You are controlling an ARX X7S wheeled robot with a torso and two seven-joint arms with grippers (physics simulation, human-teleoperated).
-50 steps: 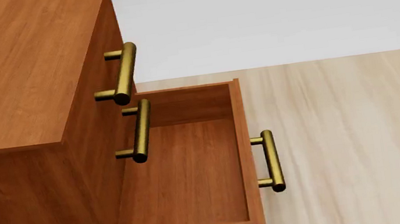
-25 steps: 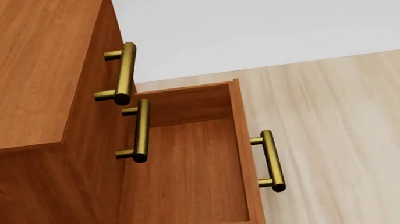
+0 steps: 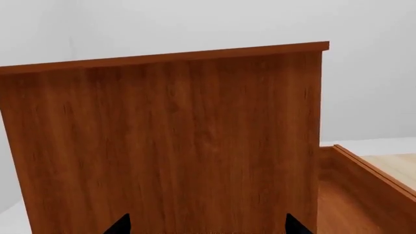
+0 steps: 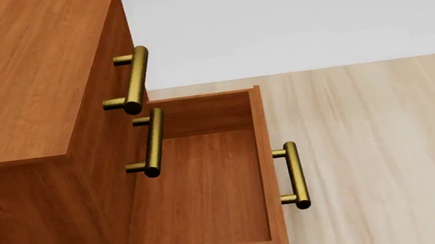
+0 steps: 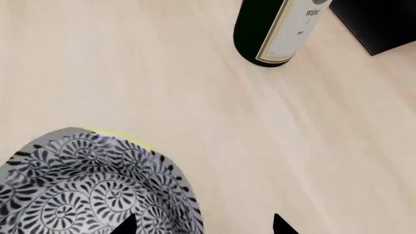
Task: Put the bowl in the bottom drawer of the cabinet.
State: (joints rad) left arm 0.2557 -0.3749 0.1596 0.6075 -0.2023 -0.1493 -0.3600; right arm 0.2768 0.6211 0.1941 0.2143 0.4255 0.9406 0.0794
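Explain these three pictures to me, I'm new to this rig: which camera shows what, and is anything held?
This is a simulated two-armed robot. The head view looks down on the cabinet; its bottom drawer is pulled out, with nothing in it. The two upper drawers are shut. The left wrist view faces the cabinet's side, with the drawer's edge beside it; only the left gripper's dark tips show. The right wrist view looks down at a pale wooden surface: the bowl sits close by the right gripper, and a bottle stands farther off. Whether the jaws hold the bowl can't be told.
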